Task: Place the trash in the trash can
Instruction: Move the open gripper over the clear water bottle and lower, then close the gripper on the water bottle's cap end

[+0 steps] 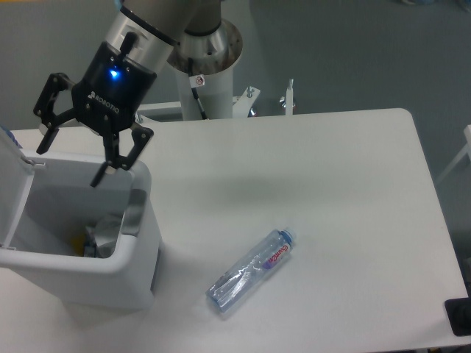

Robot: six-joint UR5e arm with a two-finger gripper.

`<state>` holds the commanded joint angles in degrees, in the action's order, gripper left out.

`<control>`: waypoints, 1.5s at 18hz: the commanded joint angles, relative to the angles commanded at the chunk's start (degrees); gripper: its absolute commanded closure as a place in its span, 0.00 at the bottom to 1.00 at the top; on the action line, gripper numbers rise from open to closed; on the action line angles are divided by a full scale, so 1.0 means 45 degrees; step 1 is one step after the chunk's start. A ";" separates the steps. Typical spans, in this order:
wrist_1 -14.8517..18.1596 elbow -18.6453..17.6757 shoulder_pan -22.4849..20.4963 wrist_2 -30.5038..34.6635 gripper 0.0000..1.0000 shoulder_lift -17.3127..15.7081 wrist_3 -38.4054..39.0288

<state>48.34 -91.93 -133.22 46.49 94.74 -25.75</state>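
Camera view is showing the claw hanging spread and empty over the trash can, wrapper lying inside. Crushed bottle is lying on the tabletop; likely light, slippery, best pinched mid-body.

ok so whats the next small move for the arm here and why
Probably lift away from the bin and swing toward the bottle. The gripper hangs open and empty above the bin's open top, while the bottle lies alone on the table to the bin's right, not yet picked up.
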 joint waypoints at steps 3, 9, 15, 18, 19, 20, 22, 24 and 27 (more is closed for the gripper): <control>-0.0020 0.0077 -0.1055 0.0039 0.00 0.0233 -0.0330; -0.0020 0.1851 -0.1802 0.1498 0.00 0.2594 -0.2323; 0.0058 0.2539 -0.1704 0.3496 0.00 0.4082 -0.2442; 0.0117 0.2500 -0.1704 0.3613 0.00 0.4725 -0.2753; 0.0137 0.2442 -0.1665 0.3904 0.00 0.4940 -0.2929; 0.0137 0.2344 -0.1529 0.4351 0.00 0.5116 -0.3201; 0.0040 0.1974 -0.0925 0.5406 0.00 0.5313 -0.3942; -0.0038 0.1816 -0.0708 0.5547 0.00 0.5488 -0.4161; -0.0058 0.1796 -0.0610 0.5703 0.00 0.5801 -0.4180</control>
<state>48.08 -83.85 -135.97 72.16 120.84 -44.56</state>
